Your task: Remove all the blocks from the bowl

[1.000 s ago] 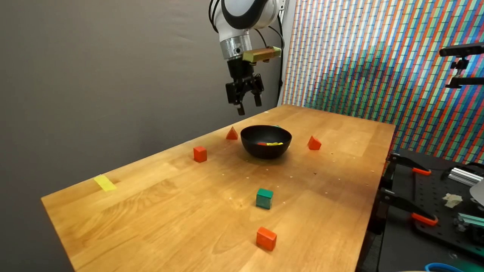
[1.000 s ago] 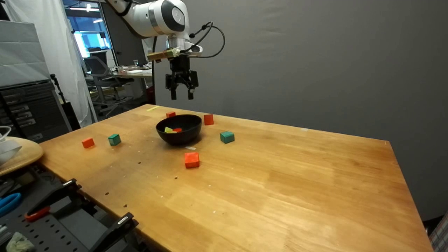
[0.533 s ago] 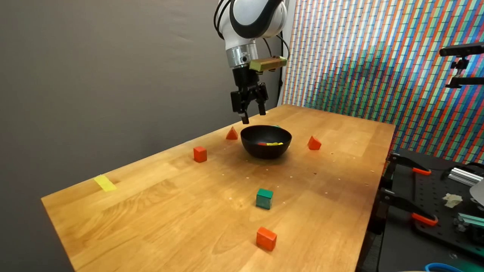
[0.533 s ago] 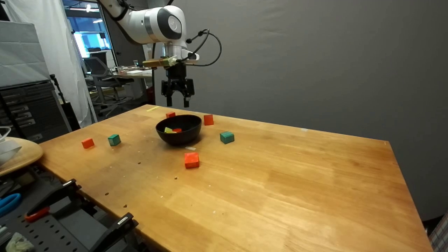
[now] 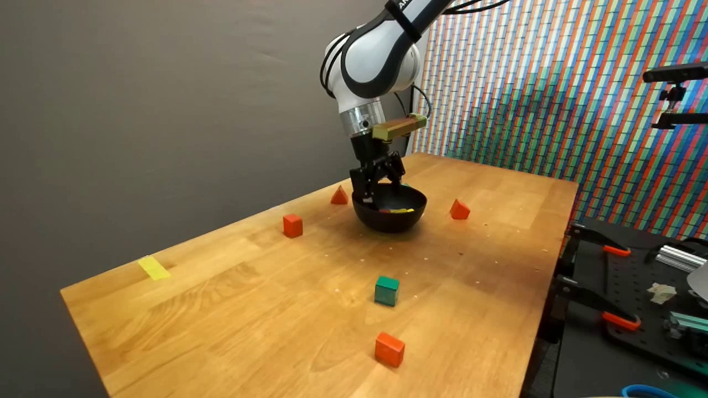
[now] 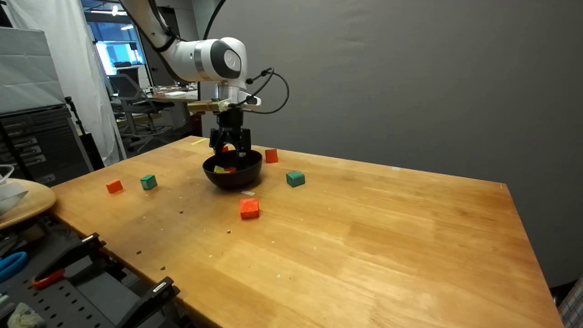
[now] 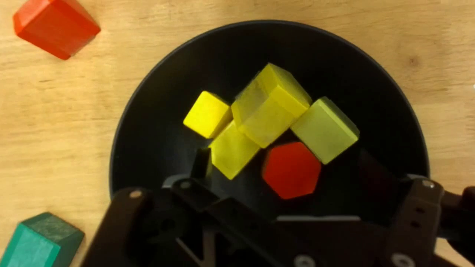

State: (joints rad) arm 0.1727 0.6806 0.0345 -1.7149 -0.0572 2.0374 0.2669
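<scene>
The black bowl stands on the table in both exterior views. In the wrist view the bowl holds a red hexagonal block and several yellow ones: a small cube, a larger block, a block at its lower side and a pale block. My gripper is open, pointing down into the bowl, its fingers on either side of the red block, apart from it. The gripper also shows in both exterior views, its fingertips partly hidden by the bowl.
Around the bowl lie red pieces and a green block. Another green block and an orange-red block lie farther off. A yellow tape strip is stuck near the table's edge. Clamps stand beside the table.
My gripper has come down from well above the table into the bowl, staying open. The bowl and the blocks have not visibly moved.
</scene>
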